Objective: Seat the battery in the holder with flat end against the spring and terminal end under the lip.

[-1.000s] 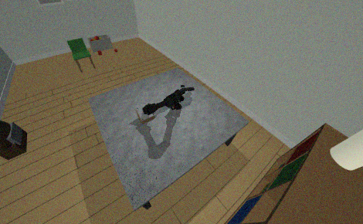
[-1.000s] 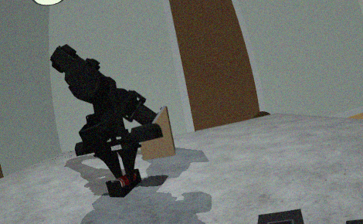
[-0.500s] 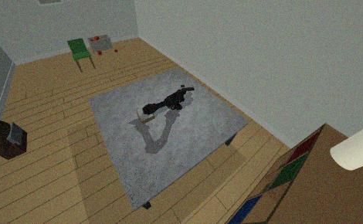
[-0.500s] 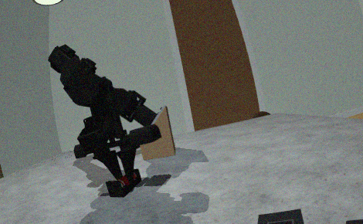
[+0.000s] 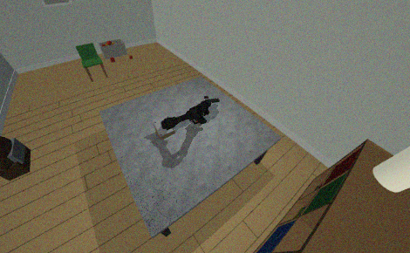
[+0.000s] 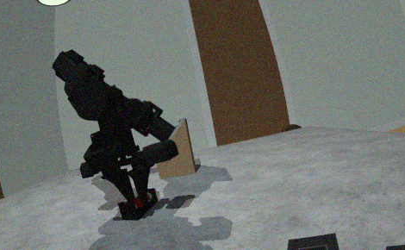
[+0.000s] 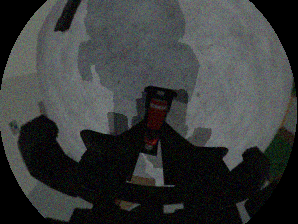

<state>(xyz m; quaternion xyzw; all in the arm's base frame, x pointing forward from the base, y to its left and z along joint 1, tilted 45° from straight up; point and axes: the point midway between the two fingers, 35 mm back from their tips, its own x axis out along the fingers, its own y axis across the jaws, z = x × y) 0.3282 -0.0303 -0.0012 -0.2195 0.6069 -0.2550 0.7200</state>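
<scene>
The battery (image 6: 137, 202) (image 7: 156, 116), red with a pale band near its far end, lies inside the small black holder (image 6: 129, 211) (image 7: 161, 93) on the grey table. My gripper (image 6: 137, 196) (image 7: 154, 121) reaches down over the holder and is shut on the battery's middle. In the wrist view the battery runs lengthwise along the holder, between its far wall and its near end. The fingers hide much of its sides. The spring and lip are too dark and small to tell, as are any slight tilt and whether the ends are fully down.
A tan upright panel (image 6: 180, 156) stands on the table (image 5: 142, 174) (image 6: 326, 172) behind the arm. A dark bar (image 7: 68, 15) lies at the upper left in the wrist view. Dark box shapes (image 6: 312, 242) show at the bottom edge of the exterior view.
</scene>
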